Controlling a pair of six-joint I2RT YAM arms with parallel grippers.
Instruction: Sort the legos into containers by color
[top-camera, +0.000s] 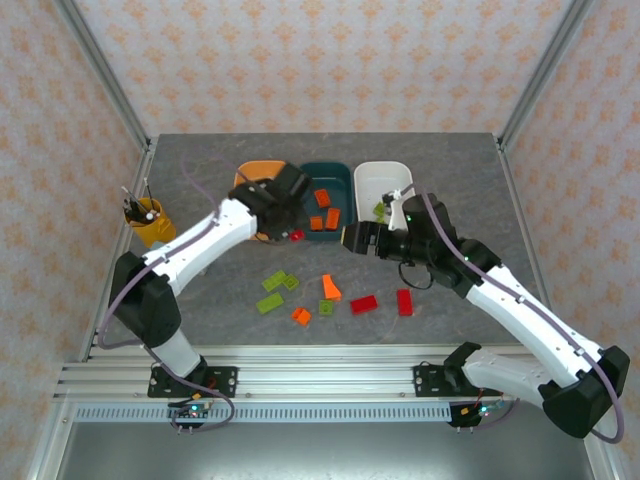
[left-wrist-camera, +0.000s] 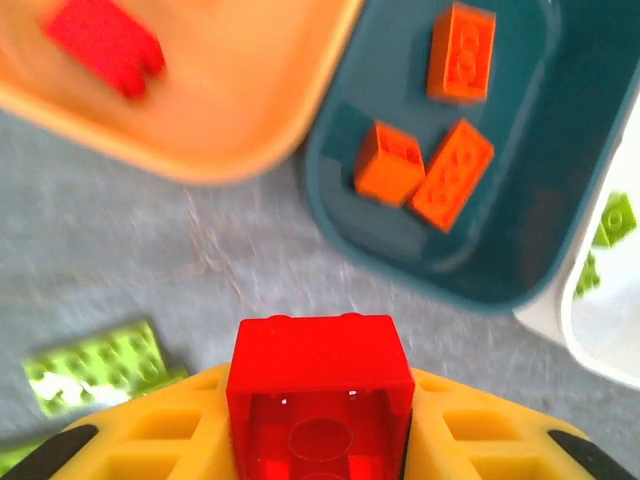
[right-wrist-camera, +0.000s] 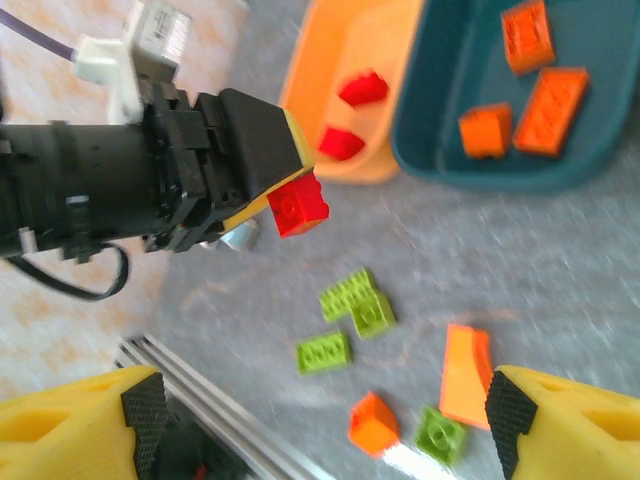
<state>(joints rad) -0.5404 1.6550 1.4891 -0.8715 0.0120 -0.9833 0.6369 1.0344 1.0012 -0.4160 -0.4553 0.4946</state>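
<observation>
Grey bench: I have my left jaws clamped on a red lego just in front of the orange tub, my right jaws wide and empty to that tub's right.

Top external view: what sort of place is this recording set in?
Probably a purpose-built robot test cell rather than a home or workshop: a grey table boxed in by patterned panels on metal posts, with an aluminium mounting rail along its near edge.
</observation>
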